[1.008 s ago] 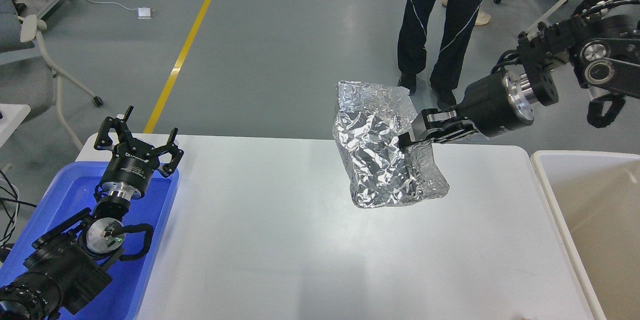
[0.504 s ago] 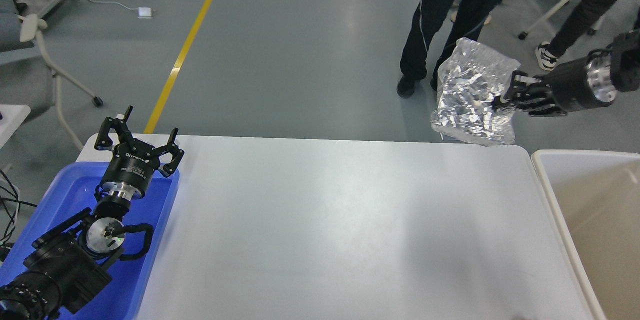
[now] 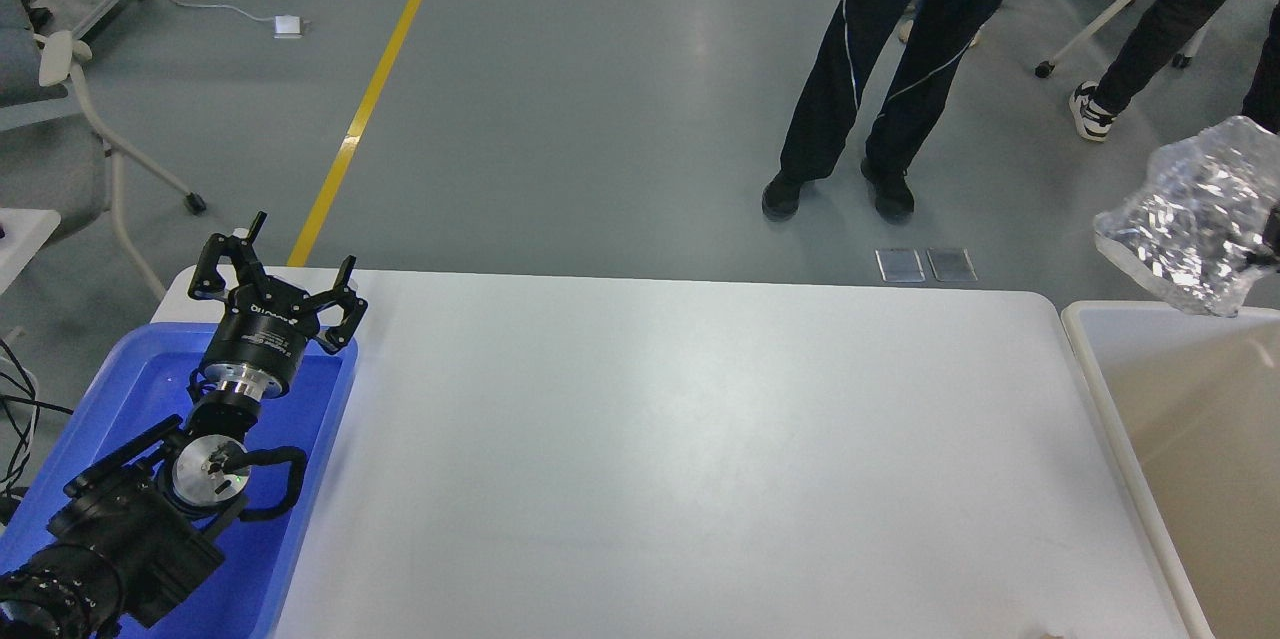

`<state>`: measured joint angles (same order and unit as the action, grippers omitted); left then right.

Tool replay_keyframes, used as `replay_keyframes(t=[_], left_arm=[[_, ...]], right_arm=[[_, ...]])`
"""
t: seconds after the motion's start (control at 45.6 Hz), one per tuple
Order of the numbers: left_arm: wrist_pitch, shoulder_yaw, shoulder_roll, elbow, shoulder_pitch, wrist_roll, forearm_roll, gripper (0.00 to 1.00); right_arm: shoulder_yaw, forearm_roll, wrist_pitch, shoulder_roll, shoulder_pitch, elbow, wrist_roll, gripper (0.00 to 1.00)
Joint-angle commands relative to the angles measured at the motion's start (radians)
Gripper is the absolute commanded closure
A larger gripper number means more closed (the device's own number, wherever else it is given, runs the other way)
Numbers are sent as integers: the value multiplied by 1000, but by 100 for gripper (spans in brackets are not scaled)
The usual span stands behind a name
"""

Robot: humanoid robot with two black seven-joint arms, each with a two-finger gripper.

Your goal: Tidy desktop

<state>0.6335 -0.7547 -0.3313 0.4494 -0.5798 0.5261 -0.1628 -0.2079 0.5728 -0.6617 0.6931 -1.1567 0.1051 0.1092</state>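
The white desktop (image 3: 650,439) fills the middle of the head view and nothing lies on it. A crumpled silver foil bag (image 3: 1190,219) hangs in the air at the far right, above the far edge of the beige bin (image 3: 1180,419). Only a dark sliver of my right gripper (image 3: 1272,247) shows at the frame's right edge, against the bag; the rest is out of view. My left gripper (image 3: 280,259) is open and empty, pointing up over the far end of the blue tray (image 3: 120,389) at the desktop's left.
The cream-rimmed bin stands against the desktop's right edge. People's legs (image 3: 870,69) stand on the grey floor beyond the far edge. A chair (image 3: 80,109) is at the far left.
My right arm has swung the foil bag from above the desktop's middle right to the far right, over the bin's far edge, and has mostly left the view. The left arm has not moved.
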Motion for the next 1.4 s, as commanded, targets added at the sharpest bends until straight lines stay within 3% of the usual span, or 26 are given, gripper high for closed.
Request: replay_keyframes(t=[0.0, 0.175, 0.395, 0.767, 1.008, 1.03, 1.096, 1.162, 1.206, 1.25, 1.381], left_arm=[[0, 0, 0, 0, 0, 0, 0, 0], [0, 0, 0, 0, 0, 0, 0, 0], [0, 0, 0, 0, 0, 0, 0, 0], [0, 0, 0, 0, 0, 0, 0, 0], [0, 0, 0, 0, 0, 0, 0, 0], [0, 0, 0, 0, 0, 0, 0, 0], [0, 0, 0, 0, 0, 0, 0, 0], [0, 0, 0, 0, 0, 0, 0, 0], [0, 0, 0, -1, 0, 0, 0, 0], [0, 0, 0, 0, 0, 0, 0, 0], [0, 0, 0, 0, 0, 0, 0, 0]], right_arm=[[-10, -54, 91, -86, 199, -288, -17, 100], [4, -70, 227, -89, 287, -289, -109, 100], [10, -175, 389, -145, 405, -294, -152, 100], [74, -231, 502, -244, 522, -283, -152, 100], [117, -232, 516, -297, 545, -283, -151, 100], [117, -232, 518, -299, 543, -283, -151, 98], [117, -232, 533, -299, 545, -280, -151, 76], [117, -232, 563, -299, 543, -262, -151, 42], [117, -232, 590, -299, 545, -246, -149, 26], [117, -232, 611, -296, 543, -234, -149, 17], [119, -232, 633, -291, 534, -226, -148, 4]])
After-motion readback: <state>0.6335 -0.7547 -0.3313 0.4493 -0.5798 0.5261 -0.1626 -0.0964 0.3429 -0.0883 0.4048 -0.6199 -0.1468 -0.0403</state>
